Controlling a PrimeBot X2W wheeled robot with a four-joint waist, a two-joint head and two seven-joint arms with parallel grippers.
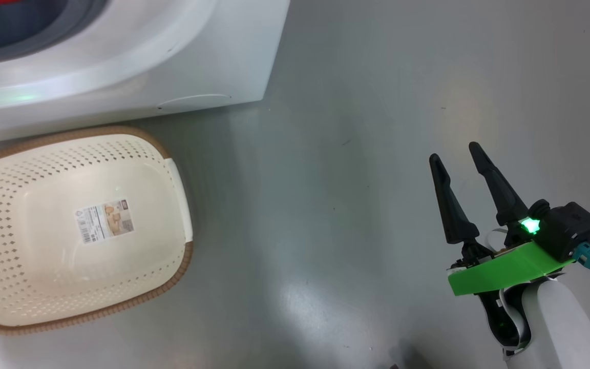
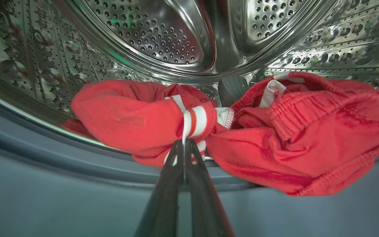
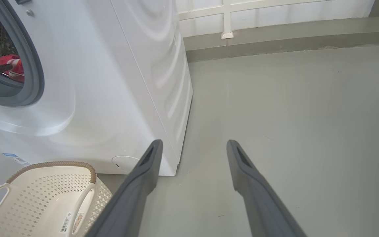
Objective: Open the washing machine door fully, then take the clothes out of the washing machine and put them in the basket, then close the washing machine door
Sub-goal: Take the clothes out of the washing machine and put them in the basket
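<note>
Pinching a white-striped fold of the clothes [image 2: 275, 138], the left gripper [image 2: 184, 144] has its two long dark fingers pressed together, with a thin strip of white cloth caught between the tips. The clothes are soft, bright red fabric, bunched in two lumps. One lump is smooth and knotted-looking, with white bands. The other has a ribbed, gathered waistband and stitched hems. They lie at the front lip of the drum [image 2: 153, 33], sagging partly over the smooth grey rubber ring [image 2: 44, 184]. The drum is polished steel, curved, punched with rows of small round holes and pressed with dimples.

The right gripper [image 1: 454, 150] hangs over the dull grey floor [image 1: 351, 205], its tapered matte fingers apart with nothing between them. It is well apart from the basket [image 1: 69, 134]. A green plastic bracket and a small green light sit at its base.

The basket is a cream plastic rounded rectangle with diamond-shaped perforations in its walls and a brown woven-look rim. A paper label [image 1: 104, 221] lies flat on its bottom. It stands on the floor just in front of the washer [image 1: 197, 56], a glossy white box with softly moulded panels. In the right wrist view a patch of red shows through the washer's round opening.
</note>
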